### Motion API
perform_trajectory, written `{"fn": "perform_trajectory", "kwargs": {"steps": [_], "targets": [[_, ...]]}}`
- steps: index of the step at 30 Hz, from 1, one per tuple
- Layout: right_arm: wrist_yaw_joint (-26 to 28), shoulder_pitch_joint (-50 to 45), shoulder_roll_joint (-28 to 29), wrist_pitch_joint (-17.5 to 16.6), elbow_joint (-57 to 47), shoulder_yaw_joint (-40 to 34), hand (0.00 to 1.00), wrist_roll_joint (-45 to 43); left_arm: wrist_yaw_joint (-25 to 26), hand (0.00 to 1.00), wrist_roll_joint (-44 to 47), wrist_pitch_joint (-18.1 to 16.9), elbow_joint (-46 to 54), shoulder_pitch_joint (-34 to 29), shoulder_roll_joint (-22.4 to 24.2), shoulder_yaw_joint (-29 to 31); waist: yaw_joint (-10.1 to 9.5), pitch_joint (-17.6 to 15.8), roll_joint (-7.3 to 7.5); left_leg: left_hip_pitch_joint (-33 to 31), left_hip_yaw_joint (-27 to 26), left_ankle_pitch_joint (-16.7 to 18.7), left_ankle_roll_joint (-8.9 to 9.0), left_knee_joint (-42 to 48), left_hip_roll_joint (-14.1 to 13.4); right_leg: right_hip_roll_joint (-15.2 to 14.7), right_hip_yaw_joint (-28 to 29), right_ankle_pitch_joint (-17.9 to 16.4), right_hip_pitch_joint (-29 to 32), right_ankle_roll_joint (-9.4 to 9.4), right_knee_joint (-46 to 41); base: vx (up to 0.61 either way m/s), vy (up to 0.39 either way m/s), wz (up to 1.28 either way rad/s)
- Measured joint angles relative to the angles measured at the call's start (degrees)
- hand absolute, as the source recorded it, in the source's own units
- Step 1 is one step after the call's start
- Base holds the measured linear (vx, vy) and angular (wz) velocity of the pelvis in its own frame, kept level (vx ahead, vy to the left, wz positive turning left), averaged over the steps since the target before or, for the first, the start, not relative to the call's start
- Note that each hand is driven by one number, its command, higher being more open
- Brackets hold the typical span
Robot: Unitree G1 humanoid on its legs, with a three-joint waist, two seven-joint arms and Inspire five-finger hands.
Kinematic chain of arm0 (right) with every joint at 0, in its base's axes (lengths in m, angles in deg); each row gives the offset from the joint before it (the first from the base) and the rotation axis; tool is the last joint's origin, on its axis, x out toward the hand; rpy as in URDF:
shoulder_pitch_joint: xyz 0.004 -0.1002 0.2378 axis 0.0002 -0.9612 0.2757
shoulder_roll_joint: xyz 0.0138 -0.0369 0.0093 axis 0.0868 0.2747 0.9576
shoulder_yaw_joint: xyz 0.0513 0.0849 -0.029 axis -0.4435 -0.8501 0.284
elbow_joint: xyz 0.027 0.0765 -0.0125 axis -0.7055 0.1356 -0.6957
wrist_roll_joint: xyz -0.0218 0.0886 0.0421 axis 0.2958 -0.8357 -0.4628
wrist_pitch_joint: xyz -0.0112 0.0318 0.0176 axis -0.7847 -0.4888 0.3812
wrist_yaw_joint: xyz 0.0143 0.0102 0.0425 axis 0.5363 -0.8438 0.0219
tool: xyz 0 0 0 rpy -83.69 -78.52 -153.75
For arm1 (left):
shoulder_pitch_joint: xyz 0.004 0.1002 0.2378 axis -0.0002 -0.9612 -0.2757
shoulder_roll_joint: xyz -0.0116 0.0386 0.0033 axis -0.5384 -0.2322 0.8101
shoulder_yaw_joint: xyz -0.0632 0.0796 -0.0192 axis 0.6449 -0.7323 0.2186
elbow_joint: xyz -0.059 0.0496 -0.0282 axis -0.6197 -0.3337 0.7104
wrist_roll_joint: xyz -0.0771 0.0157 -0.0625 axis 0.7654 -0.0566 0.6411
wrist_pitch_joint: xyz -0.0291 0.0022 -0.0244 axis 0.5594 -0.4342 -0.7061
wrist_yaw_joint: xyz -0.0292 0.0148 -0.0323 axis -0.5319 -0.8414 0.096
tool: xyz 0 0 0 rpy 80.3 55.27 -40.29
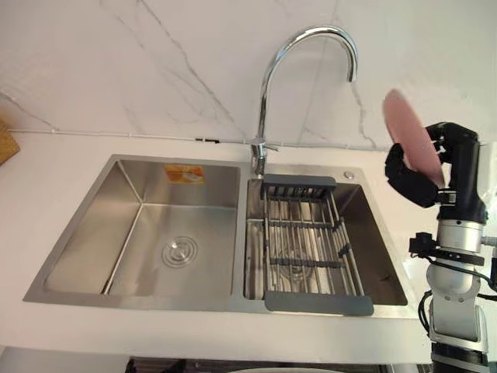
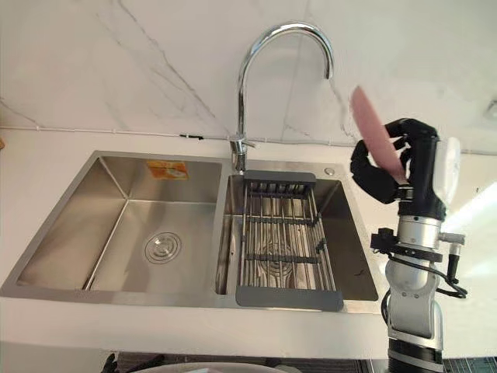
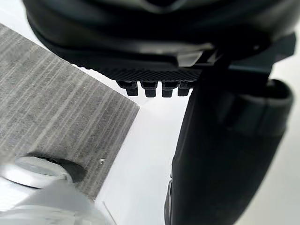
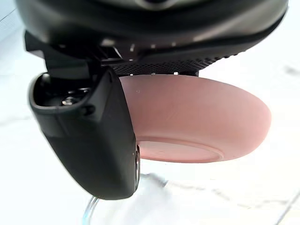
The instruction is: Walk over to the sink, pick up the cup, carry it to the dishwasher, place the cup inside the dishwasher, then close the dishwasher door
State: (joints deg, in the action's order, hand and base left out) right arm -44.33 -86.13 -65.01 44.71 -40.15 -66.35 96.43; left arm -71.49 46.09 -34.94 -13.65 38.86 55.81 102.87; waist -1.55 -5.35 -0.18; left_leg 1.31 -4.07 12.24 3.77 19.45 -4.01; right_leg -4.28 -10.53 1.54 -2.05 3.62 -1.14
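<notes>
While the pick-up gives way to the carry, I log:

- **Pink dish** (image 1: pixel 410 140): shallow, no cup to be seen. It is held up on edge near the right end of the sink (image 1: pixel 116 194).
- **Right hand** (image 1: pixel 458 159): thumb and curled fingers pinch the dish.
- **Left hand** (image 3: pixel 154 37): low over grey floor (image 3: pixel 47 117). It is open and empty.
- **Next, as I judge:** turn toward the dishwasher with the pinch kept firm and the dish clear of the tap (image 1: pixel 268 78).
</notes>
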Motion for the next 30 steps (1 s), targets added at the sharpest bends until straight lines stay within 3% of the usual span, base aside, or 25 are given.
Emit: {"fn": "perform_trajectory", "kwargs": {"steps": [1,2,4,6,7,8,9,10,11,12,14,16,18,19,20,21,22,23,24,25,27,30], "targets": [[-0.3,-0.4,-0.1,0.0,-1.4,-0.5,0.0,0.1,-0.6,1.0,-0.2,0.0,1.7,0.9,0.7,-1.1,1.48,-0.6,-0.53,-1.9,0.4,0.1,-0.04,0.7,0.2,-0.2,0.8,-0.3,2.7,-0.01,-2.5,-0.07,0.037,-0.57],[-0.3,-0.1,-0.1,0.2,-1.3,0.6,0.0,0.4,-0.8,1.0,-0.2,0.6,2.1,1.0,1.0,-1.4,0.5,-1.0,-0.71,-0.9,-0.6,0.1,-0.08,-0.8,0.1,0.3,3.9,-0.3,4.8,-0.08,-4.3,-0.06,0.014,-0.71],[-0.3,-1.1,-0.1,0.1,-1.3,0.7,0.0,2.2,-0.9,1.0,-0.3,1.7,2.0,-1.0,1.2,-2.7,0.83,-0.9,-1.46,3.1,0.2,0.1,-0.19,-6.8,0.4,1.3,8.4,0.0,7.3,-0.27,-5.7,-0.07,-0.002,-1.29],[-0.7,-1.6,-0.1,0.1,-1.3,-1.0,0.0,2.4,-0.9,1.0,0.3,2.9,1.7,-1.1,0.6,-3.6,1.47,-0.9,-1.48,3.8,2.1,0.6,-1.31,-9.9,1.3,1.7,11.4,0.3,11.0,0.02,-7.9,-0.07,0.022,-0.96],[-0.8,-1.8,0.4,0.3,-1.2,-2.6,0.0,2.4,-0.9,1.0,0.5,4.0,1.1,-0.6,-0.4,-4.1,2.46,-1.3,-0.82,3.6,1.2,-0.6,-2.84,-11.3,2.4,1.4,13.2,1.1,12.5,0.66,-8.6,-0.09,0.028,-0.58],[-0.8,-1.9,0.8,0.6,-1.3,-3.3,0.0,2.4,-1.0,1.0,0.5,4.4,0.4,-0.3,-0.9,-4.2,3.17,-1.8,-0.07,3.5,0.7,-1.0,-3.15,-11.4,2.8,1.2,13.5,1.7,12.8,0.95,-8.5,-0.15,0.03,-0.71],[-0.9,-1.6,1.5,1.3,-1.3,-4.0,0.0,2.4,-1.3,1.0,1.1,5.0,-1.2,0.4,-1.6,-4.1,3.69,-1.9,0.2,3.3,-1.7,-1.3,-3.5,-10.6,3.2,1.7,14.9,4.7,13.0,1.37,-5.8,-0.22,0.031,-0.92],[-0.9,-1.3,2.0,1.5,-1.3,-3.7,0.0,2.4,-1.5,1.0,2.0,5.4,-2.5,0.5,-1.4,-3.9,2.76,-1.4,-0.59,3.3,-5.0,-1.6,-4.13,-11.2,1.8,1.7,14.2,8.3,11.1,2.2,-0.8,-0.27,0.014,-1.42],[-1.0,-0.8,2.2,1.5,-1.4,-3.1,0.0,2.4,-1.7,1.0,3.1,5.8,-3.3,0.8,-1.7,-3.6,1.65,-1.8,-0.39,3.9,-8.0,-1.8,-4.21,-11.7,1.2,0.4,7.0,3.9,12.5,-0.64,-6.8,-0.26,-0.012,-1.71],[-1.0,-0.8,2.2,1.5,-1.3,-2.2,0.0,3.3,-1.8,1.0,5.0,6.3,-3.9,1.5,-2.2,-3.6,1.12,-1.6,-0.51,3.9,-11.6,-1.9,-4.08,-10.6,-0.9,-2.8,-2.6,-3.5,13.6,-3.83,-18.3,-0.16,-0.037,-1.39],[-1.4,-0.7,2.2,1.4,-1.3,-1.1,0.0,4.4,-1.9,1.0,5.0,6.3,-3.8,1.3,-2.8,-3.6,0.69,-1.6,-0.75,3.6,-14.3,-2.1,-3.83,-9.0,-3.8,-7.0,-7.3,-6.4,12.7,-4.95,-25.9,-0.08,-0.068,-0.97],[-2.5,0.0,2.0,1.3,-1.3,0.6,0.0,5.7,-1.9,1.0,5.0,6.1,-2.6,1.2,-4.2,-3.5,-0.96,-1.6,-0.38,2.7,-17.2,-1.9,-3.6,-5.3,-8.5,-13.1,-9.2,-7.1,10.3,-6.36,-31.9,-0.11,-0.249,-1.07],[-3.0,2.3,1.1,1.3,-1.2,1.2,0.0,5.8,-2.0,1.0,4.9,5.8,-1.1,1.2,-5.5,-3.7,-1.97,-1.3,0.27,0.5,-17.4,-0.3,-0.24,-1.9,-12.7,-17.1,-8.7,-1.8,8.9,-9.99,-32.9,-0.14,-0.438,-0.83],[-3.8,3.8,0.6,1.4,-1.1,1.3,0.0,5.8,-2.0,1.0,4.9,5.8,0.3,1.4,-7.7,-3.6,-2.49,-1.1,2.81,-1.4,-17.5,0.9,3.89,1.4,-14.0,-19.0,-6.3,9.2,7.8,-11.94,-29.9,-0.17,-0.585,-0.51],[-4.4,4.5,-1.0,2.2,0.1,1.2,0.0,5.8,-2.1,1.0,5.0,6.3,-0.2,2.9,-8.1,-3.6,-2.87,-1.2,2.79,-1.9,-16.0,0.4,5.12,2.0,-16.2,-16.5,-6.3,5.9,7.2,-7.95,-29.4,-0.17,-0.57,-0.46],[-4.4,4.7,-1.9,3.0,0.9,1.3,0.0,5.8,-2.2,1.0,4.9,6.3,-0.1,3.0,-7.6,-3.7,-2.98,-0.9,2.28,-1.8,-15.3,-0.5,5.67,1.3,-17.1,-15.3,-6.6,5.4,7.2,-7.68,-29.3,-0.11,-0.401,-0.33],[-4.4,5.0,-3.1,4.5,1.5,1.2,0.0,5.8,-2.3,1.0,4.9,6.3,0.7,3.1,-6.7,-3.7,-2.98,-0.3,2.03,-1.6,-15.5,-2.2,6.93,0.0,-18.6,-14.2,-7.8,2.8,7.0,-5.56,-28.5,-0.07,-0.34,-0.36],[-4.1,5.3,-3.3,5.2,1.5,0.9,0.0,5.7,-2.4,1.0,4.9,6.3,1.0,3.5,-6.6,-3.6,-2.94,0.2,3.21,-1.6,-16.5,-3.1,8.13,-0.6,-18.7,-14.2,-9.1,-2.0,6.6,-2.89,-26.9,-0.06,-0.338,-0.43],[-3.6,5.6,-3.3,5.4,1.5,0.9,0.0,5.7,-2.4,1.0,4.9,6.4,1.0,3.8,-6.6,-3.5,-3.12,0.6,3.83,-1.6,-17.1,-3.4,8.67,-0.7,-18.9,-14.0,-9.8,-4.1,6.2,-1.6,-25.7,-0.05,-0.34,-0.49],[-2.3,6.2,-3.3,6.0,1.4,0.9,0.0,5.6,-2.5,1.0,4.8,6.8,1.1,4.5,-6.2,-3.4,-3.18,0.8,4.02,-1.4,-17.8,-4.2,9.51,-1.0,-19.6,-12.7,-11.6,-6.5,4.6,1.56,-22.2,-0.04,-0.32,-0.38],[-0.1,5.6,-3.3,7.3,1.4,0.3,0.0,5.5,-2.5,1.0,4.7,6.8,2.1,5.5,-4.2,-3.3,-2.8,1.0,3.79,-0.4,-18.8,-7.4,9.55,-5.1,-20.1,-10.4,-13.2,-7.6,2.4,3.75,-15.9,-0.01,-0.299,-0.22],[2.8,3.1,-3.3,9.2,1.9,-0.8,0.0,5.4,-2.0,1.0,4.6,6.7,2.2,6.7,-2.1,-2.3,-1.83,0.6,2.39,1.5,-19.6,-12.3,9.41,-12.2,-19.6,-8.6,-14.8,-7.1,1.2,4.88,-11.4,0.0,-0.141,0.0]]}}
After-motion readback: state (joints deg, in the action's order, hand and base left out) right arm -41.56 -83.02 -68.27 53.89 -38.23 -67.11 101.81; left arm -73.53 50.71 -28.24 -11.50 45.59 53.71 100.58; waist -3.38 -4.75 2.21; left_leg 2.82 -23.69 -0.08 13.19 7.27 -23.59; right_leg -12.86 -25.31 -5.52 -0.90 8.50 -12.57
